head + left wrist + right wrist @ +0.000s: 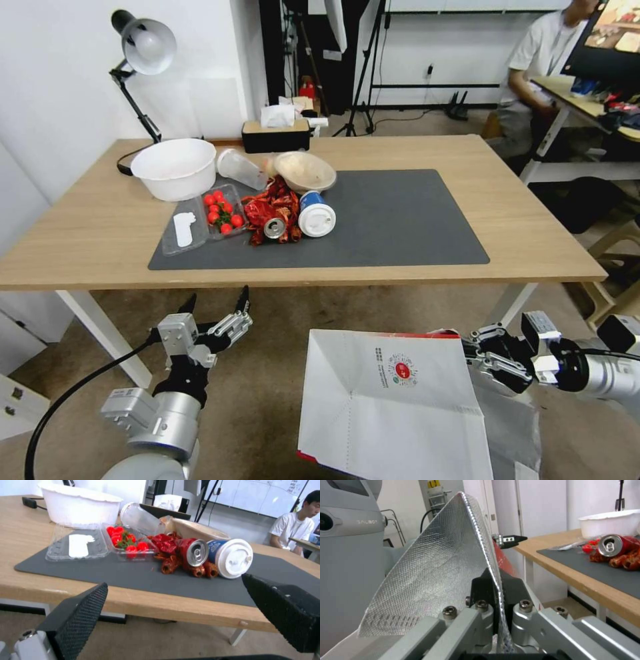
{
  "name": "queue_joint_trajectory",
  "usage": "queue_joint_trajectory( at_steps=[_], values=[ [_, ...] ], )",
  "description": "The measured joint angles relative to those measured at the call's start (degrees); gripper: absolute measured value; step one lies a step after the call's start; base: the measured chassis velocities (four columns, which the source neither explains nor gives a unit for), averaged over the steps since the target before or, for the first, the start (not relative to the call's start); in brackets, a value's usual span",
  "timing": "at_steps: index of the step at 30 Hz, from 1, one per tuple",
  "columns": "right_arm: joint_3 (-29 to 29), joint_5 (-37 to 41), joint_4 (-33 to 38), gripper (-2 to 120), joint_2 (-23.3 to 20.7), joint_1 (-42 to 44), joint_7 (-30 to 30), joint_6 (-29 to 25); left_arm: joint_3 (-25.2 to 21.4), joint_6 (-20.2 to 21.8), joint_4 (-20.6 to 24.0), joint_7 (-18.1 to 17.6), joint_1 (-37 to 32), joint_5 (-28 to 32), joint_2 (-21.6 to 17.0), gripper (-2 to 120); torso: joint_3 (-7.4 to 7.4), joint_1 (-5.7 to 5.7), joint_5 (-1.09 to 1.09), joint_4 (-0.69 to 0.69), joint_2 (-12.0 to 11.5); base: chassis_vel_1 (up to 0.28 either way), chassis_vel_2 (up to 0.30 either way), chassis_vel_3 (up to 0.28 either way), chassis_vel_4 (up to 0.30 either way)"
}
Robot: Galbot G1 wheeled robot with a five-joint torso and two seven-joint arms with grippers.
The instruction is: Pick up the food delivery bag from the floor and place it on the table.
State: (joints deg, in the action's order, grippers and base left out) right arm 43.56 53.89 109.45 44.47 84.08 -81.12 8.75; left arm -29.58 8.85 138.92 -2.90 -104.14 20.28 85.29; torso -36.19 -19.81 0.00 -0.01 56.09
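Observation:
The food delivery bag [393,407] is white with a small round red logo and hangs off the floor [260,373] in front of the table [533,227]. My right gripper [475,358] is shut on the bag's upper right edge. In the right wrist view its fingers [486,587] pinch the silver foil lining [433,575]. My left gripper [215,303] stands open below the table's front edge, left of the bag, holding nothing. In the left wrist view its black pads [83,612] point at the table edge.
On the dark grey mat [400,220] lie a tomato tray [223,210], a crumpled red wrapper [270,207], a can [274,228], a lidded cup [316,215] and a tan bowl [305,171]. A white bowl, desk lamp [143,50] and tissue box [275,133] stand behind. A white table leg [107,337] is near my left arm.

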Motion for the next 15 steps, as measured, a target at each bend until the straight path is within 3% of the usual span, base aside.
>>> queue_joint_trajectory(
  at_steps=[15],
  values=[
    [0.0, 0.0, 0.2, 0, 0.0, 0.0, 0.2, 0.0, -0.1, -0.1, 0.1, 0.0, -0.1, 0.1, 0.1, 100, -2.44, -1.85, 0.00, 0.00, 4.3, 0.000, 0.000, 0.000, 0.000]
  ],
)
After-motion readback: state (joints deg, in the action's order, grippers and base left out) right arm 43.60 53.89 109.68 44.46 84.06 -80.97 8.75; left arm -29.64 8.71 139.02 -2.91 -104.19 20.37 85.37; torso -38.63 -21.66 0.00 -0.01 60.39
